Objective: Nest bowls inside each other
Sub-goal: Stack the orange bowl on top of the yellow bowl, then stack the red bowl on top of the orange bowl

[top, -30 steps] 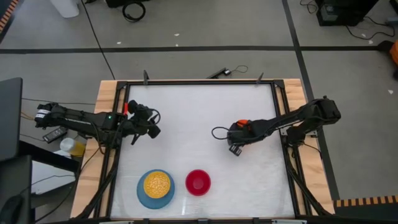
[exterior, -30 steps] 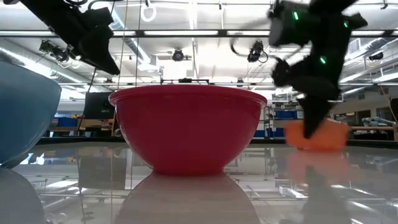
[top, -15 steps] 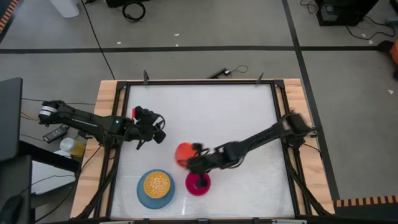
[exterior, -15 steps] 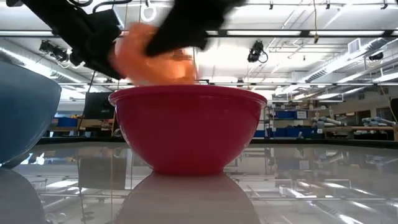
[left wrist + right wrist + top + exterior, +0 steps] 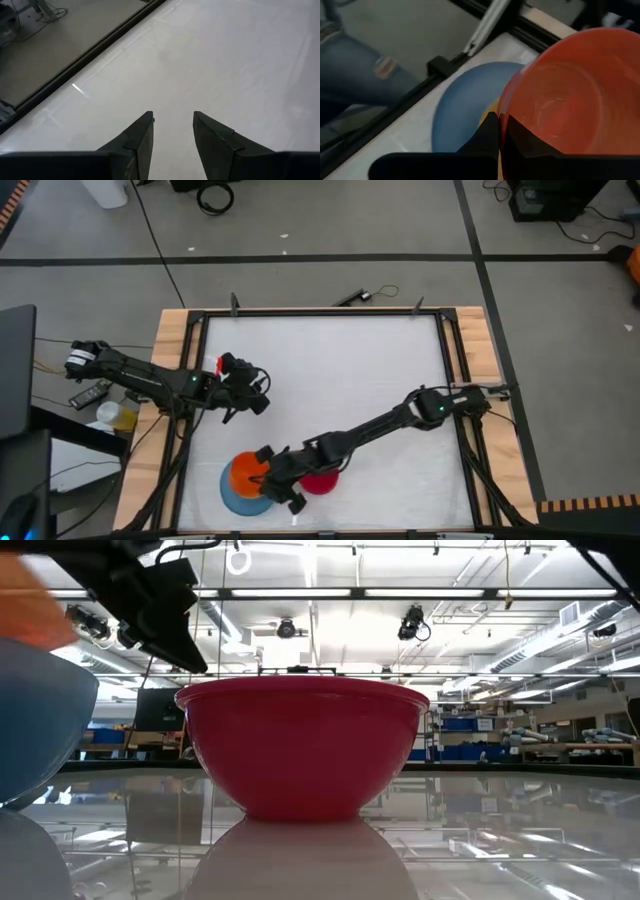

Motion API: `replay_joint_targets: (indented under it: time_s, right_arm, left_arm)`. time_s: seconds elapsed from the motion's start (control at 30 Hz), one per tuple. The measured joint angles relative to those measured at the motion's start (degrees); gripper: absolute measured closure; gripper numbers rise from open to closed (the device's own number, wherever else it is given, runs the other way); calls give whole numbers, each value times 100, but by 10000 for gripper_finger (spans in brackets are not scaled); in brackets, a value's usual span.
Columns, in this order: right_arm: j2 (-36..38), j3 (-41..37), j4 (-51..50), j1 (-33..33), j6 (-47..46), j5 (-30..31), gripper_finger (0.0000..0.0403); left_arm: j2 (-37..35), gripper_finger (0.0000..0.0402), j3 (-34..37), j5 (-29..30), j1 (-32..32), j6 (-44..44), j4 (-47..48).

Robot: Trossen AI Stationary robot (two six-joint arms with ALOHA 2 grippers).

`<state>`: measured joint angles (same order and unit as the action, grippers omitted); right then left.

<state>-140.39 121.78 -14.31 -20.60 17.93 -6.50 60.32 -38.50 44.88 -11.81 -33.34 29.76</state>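
Note:
My right gripper [image 5: 265, 477] is shut on the orange bowl [image 5: 243, 472] and holds it over the light blue bowl [image 5: 240, 498] at the table's near left. In the right wrist view a sliver of the yellow bowl [image 5: 489, 115] shows inside the blue bowl [image 5: 462, 112]. The red bowl [image 5: 322, 480] stands on its base right of them, partly under my right arm; in the low view it [image 5: 305, 745] fills the middle. My left gripper [image 5: 172, 117] is open over bare table at the left [image 5: 255, 395]. My right gripper pinches the orange bowl's rim [image 5: 501, 120], one finger outside the wall and one inside, seen through the orange plastic. The fingers come slanting down from the table's right. The bowl is opening up, above the blue bowl's rim [image 5: 30, 610]; whether it touches the yellow bowl I cannot tell.
A black frame rail [image 5: 185, 430] runs around the white table top. Free room lies across the far half [image 5: 330, 360]. A person's leg in jeans [image 5: 350, 55] stands beyond the rail close to the blue bowl.
My right gripper has swept from the table's right middle toward the near left corner, rolling its wrist, carrying the orange bowl lifted past the red bowl to above the blue bowl. My left gripper has drifted slightly toward the table's middle, still open.

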Motion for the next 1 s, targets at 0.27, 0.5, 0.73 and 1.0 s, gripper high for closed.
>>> replay_joint_targets:
  time_s: [0.27, 0.5, 0.73, 1.0]
  right_arm:
    - [-404, 467, -563, 0, -5, 263, 370]
    - [-303, 476, -736, -2, 188, 740, 292]
    - [-205, 476, -1100, -198, 310, 1287, 250]
    - [56, 476, -1992, -478, 10, 1840, 250]
  left_arm:
    - [6, 260, 0, -68, 0, 2, 4]
    - [6, 260, 0, -83, 0, 2, 4]
    - [6, 260, 0, -117, -1, 6, 20]
    - [6, 260, 0, -176, -4, -35, 157]
